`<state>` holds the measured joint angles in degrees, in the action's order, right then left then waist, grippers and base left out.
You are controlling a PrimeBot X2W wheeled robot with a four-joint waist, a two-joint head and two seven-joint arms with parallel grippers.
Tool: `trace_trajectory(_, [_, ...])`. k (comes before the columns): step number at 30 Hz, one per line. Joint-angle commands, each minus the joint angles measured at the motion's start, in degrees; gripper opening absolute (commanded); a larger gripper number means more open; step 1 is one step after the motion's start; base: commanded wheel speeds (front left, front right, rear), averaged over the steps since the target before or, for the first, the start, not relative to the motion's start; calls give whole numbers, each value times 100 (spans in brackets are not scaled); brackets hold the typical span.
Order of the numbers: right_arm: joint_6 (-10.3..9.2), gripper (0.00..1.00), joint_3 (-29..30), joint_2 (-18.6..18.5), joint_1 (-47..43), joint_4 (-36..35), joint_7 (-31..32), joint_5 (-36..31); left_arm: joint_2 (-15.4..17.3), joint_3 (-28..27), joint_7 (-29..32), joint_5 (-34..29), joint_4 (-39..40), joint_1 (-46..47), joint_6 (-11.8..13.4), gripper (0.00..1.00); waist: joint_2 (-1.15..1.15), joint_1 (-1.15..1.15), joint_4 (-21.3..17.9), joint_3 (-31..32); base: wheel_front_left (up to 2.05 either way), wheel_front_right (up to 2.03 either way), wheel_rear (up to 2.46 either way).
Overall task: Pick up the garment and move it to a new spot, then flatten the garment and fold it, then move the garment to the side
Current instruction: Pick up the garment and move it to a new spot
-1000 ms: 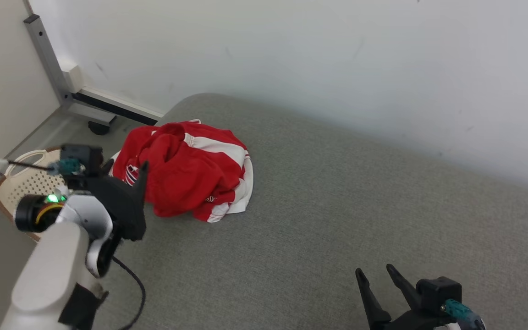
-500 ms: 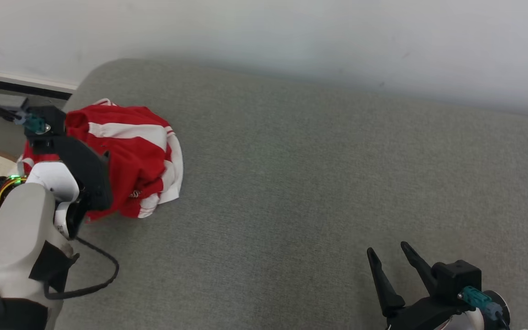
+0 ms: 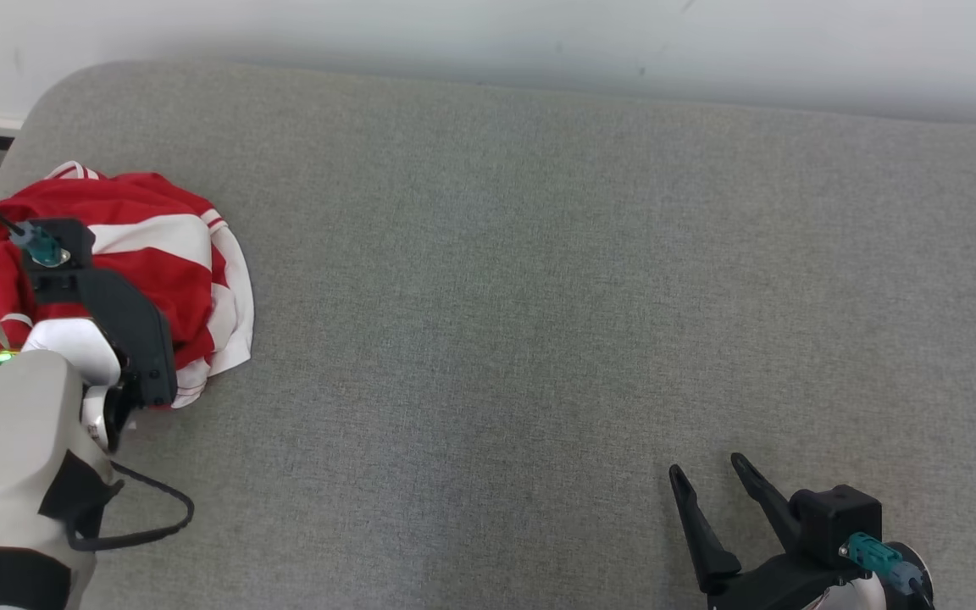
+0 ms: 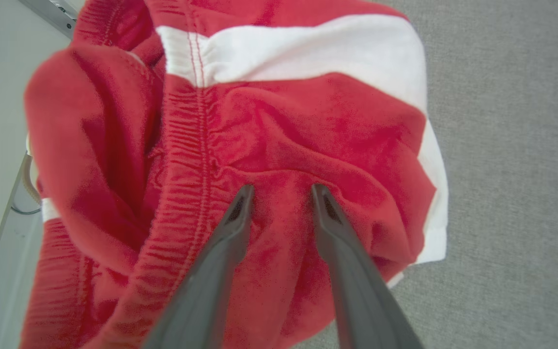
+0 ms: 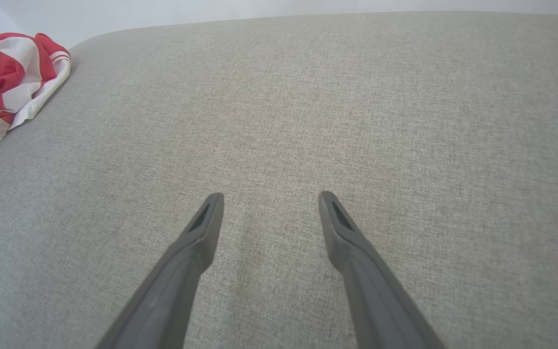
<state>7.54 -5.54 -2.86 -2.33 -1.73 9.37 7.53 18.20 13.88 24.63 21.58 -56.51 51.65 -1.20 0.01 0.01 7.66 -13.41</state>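
1. Three views catch the red-and-white garment: crumpled at the left end of the grey surface, its left part cut off by the head view's edge, its near side behind my left arm.
2. Left gripper: jaws partly spread, tips sunk in red cloth, a ridge between them; I cannot tell if they pinch it.
3. Right gripper: jaws spread, well apart from the garment.

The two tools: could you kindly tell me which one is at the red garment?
The left tool, its fingertips set into the crumpled red and white garment; the right tool is over bare grey cushion, well apart from it.
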Motion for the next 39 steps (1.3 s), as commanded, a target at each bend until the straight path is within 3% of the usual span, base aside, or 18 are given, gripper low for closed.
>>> trace_trajectory(1, [-10,100,-19,-3,42,30,1,63,-48,19,5,4,-74,-62,-15,0,-1,-1,-14,109,0,0,0])
trace_trajectory(9, [-10,100,-41,-3,-6,222,-131,216,-112,135,-282,-41,-73,-85,28,0,-1,-1,-62,634,0,0,0])
trace_trajectory(20, [-10,100,-53,-3,-66,724,-499,599,-93,308,-1349,-291,648,285,75,0,-1,-1,-493,1656,0,0,0])
trace_trajectory(31, [-10,100,236,-6,214,734,-498,388,-523,475,-1902,-253,1818,533,114,0,-1,-1,-1763,1836,0,0,0])
trace_trajectory(39, [-10,100,331,-4,263,635,-448,437,-906,825,-1998,-155,2339,-305,-10,0,-1,-1,-2621,1483,0,0,0])
